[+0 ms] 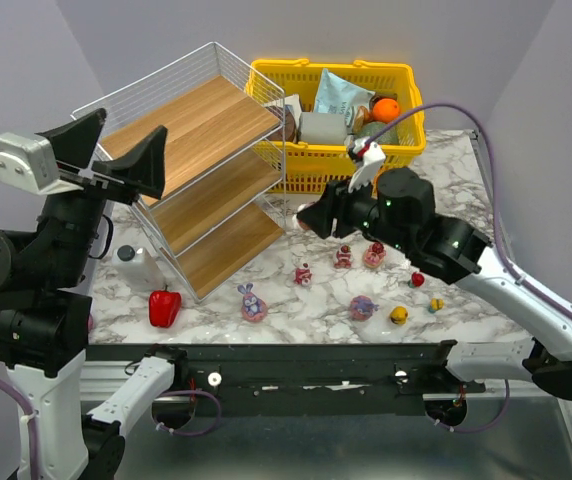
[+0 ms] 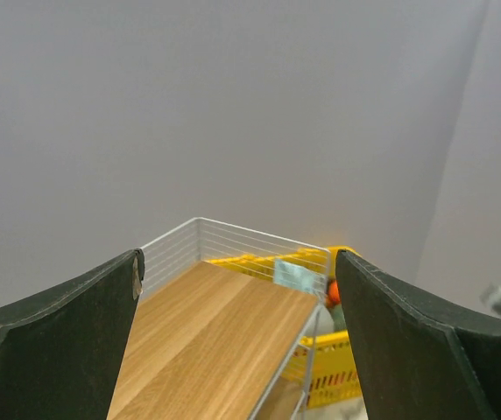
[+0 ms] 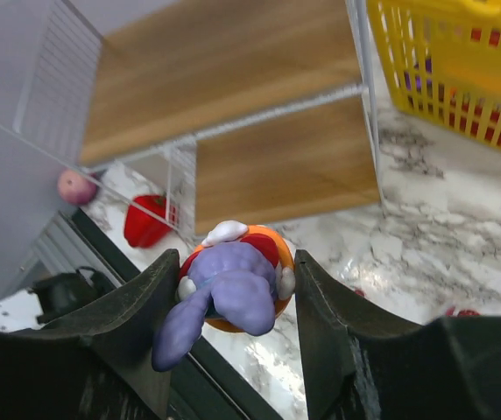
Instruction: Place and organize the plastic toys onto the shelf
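The shelf (image 1: 201, 170), white wire with three slanted wooden boards, stands at the back left. My right gripper (image 1: 306, 219) hovers just right of its lower tiers, shut on a purple bunny toy (image 3: 233, 293) with an orange and red base, held between the fingers (image 3: 150, 302). The shelf's lower boards (image 3: 277, 166) lie ahead of it. Several plastic toys lie on the marble: a purple bunny (image 1: 253, 303), pink-red figures (image 1: 304, 274), (image 1: 343, 257), (image 1: 374, 253), a purple one (image 1: 363, 307), yellow and red pieces (image 1: 399, 316). My left gripper (image 1: 126, 160) is open and empty, raised over the shelf's top board (image 2: 215, 341).
A yellow basket (image 1: 336, 110) with packets and an orange stands to the right of the shelf, also in the right wrist view (image 3: 461, 61). A red bell pepper (image 1: 164, 307) and a white bottle (image 1: 141, 267) sit at the shelf's front left. The table's black front rail (image 1: 296, 360) runs below the toys.
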### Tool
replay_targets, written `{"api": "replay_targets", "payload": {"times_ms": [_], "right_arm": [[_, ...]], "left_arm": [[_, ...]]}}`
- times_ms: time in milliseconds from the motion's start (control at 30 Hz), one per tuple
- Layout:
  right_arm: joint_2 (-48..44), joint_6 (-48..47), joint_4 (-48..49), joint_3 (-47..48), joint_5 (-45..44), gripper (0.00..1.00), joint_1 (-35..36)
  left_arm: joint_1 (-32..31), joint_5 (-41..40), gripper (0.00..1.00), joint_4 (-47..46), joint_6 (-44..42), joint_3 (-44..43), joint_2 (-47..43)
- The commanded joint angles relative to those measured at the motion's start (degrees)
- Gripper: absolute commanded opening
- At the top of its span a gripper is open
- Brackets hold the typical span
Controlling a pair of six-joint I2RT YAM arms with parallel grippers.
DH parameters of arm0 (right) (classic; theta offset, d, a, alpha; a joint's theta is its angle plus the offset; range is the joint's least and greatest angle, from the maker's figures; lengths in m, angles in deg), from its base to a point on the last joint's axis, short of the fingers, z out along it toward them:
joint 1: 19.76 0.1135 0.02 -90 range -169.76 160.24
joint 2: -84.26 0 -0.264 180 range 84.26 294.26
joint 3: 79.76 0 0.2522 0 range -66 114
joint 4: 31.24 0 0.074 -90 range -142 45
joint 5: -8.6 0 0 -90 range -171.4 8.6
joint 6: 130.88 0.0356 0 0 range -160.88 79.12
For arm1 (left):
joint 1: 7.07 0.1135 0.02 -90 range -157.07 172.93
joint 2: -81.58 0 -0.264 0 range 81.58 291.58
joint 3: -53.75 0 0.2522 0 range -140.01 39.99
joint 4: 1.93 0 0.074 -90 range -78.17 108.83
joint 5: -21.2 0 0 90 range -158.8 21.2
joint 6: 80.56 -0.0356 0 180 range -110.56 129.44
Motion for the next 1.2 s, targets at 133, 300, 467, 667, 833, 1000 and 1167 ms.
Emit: {"api": "replay_targets", "payload": {"times_ms": [133, 300, 467, 667, 833, 1000, 1167], "right_arm": [[2.9, 1.9, -15.7, 20.7, 1.0, 0.01, 0.4], [3.9, 2.5, -16.6, 30.5, 5.8, 0.01, 0.3], [6.1, 3.4, -17.9, 35.9, 10.9, 0.02, 0.4], [7.6, 6.0, -19.3, 38.2, 11.0, 0.02, 0.3], [8.3, 9.5, -21.7, 39.2, 3.9, 0.03, 0.3], [9.1, 11.8, -24.4, 41.7, 2.2, 0.03, 0.1], [10.0, 13.4, -25.8, 44.4, 3.0, 0.03, -0.3]], "left_arm": [[0.2, 30.9, 0.99, 0.7, 3.5, 3.0, 0.7], [0.1, 39.3, 0.99, -7.7, 11.4, 8.0, -0.1], [-1.5, 42.1, 0.99, -12.0, 14.1, 10.5, 1.1], [-9.7, 30.0, 0.99, -8.2, 10.6, 9.1, 5.0], [-18.7, 16.8, 0.95, -4.7, 6.0, 8.1, 9.0], [-24.5, 15.0, 0.95, -2.7, -1.2, 8.5, 10.7], [-30.1, 15.4, 0.98, -2.4, -6.3, 11.4, 10.7]]}}
